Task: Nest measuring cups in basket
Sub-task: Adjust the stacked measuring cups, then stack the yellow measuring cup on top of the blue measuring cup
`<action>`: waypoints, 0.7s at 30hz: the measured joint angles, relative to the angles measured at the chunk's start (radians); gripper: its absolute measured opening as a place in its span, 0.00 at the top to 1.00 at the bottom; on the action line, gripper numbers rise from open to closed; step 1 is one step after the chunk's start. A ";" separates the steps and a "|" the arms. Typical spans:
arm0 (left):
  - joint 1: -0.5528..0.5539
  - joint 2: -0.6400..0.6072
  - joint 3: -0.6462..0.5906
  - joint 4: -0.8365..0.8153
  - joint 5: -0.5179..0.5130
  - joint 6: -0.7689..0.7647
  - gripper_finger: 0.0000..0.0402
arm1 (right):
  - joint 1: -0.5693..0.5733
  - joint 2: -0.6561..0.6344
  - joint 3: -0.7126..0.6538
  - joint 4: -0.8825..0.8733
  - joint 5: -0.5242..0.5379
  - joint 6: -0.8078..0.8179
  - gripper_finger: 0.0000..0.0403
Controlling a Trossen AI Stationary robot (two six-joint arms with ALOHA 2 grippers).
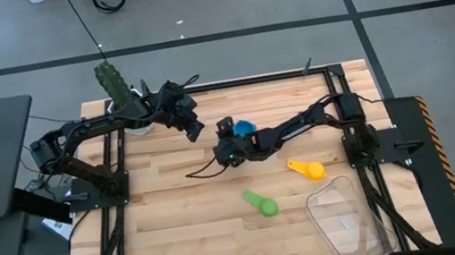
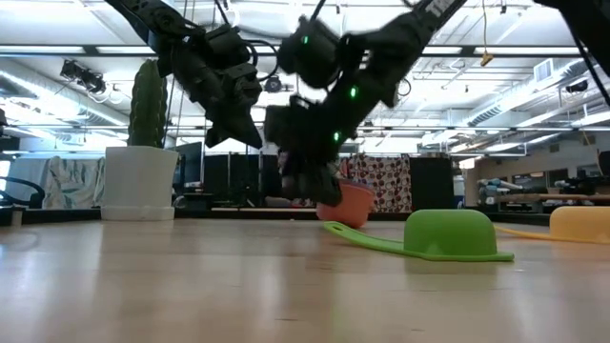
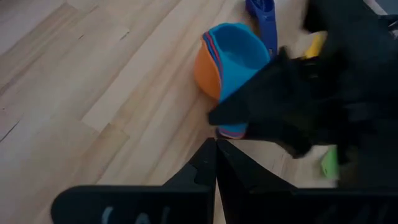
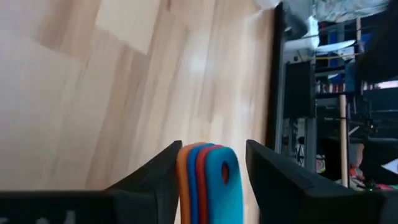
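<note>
A nested stack of measuring cups, orange outermost and light blue innermost, sits tilted on the table at mid-centre, its orange wall down. Its stacked flat handles stand between the open fingers of my right gripper, which reaches in from the table's right. My left gripper hovers shut just left of the stack, holding nothing. A dark blue cup lies beyond the stack. A yellow cup and a green cup, mouth down, lie nearer the clear basket. My right gripper's fingers stand on either side of the stacked handles. A gap shows beside the light blue handle. The other finger lies right next to the orange handle, and I cannot tell whether it touches.
A white pot with a cactus stands at the table's far left, behind my left arm. The basket stands at the near right corner. Bare wood lies along the near left part of the table.
</note>
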 joint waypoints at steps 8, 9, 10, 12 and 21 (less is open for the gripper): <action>0.000 0.000 0.000 0.000 0.032 0.011 0.97 | 0.058 -0.141 0.000 -0.052 -0.001 -0.001 0.56; 0.000 0.000 0.000 0.000 0.033 0.016 0.97 | 0.065 -0.162 0.001 -0.068 0.000 0.010 0.56; 0.000 0.000 0.000 0.000 0.033 0.019 0.97 | 0.070 -0.184 0.001 -0.091 0.000 0.030 0.56; 0.000 0.000 0.000 0.000 0.033 0.015 0.97 | 0.077 -0.231 0.001 -0.128 0.000 0.085 0.56; 0.000 0.000 0.000 0.001 0.033 -0.030 0.97 | 0.102 -0.470 0.002 -0.389 -0.021 0.399 0.56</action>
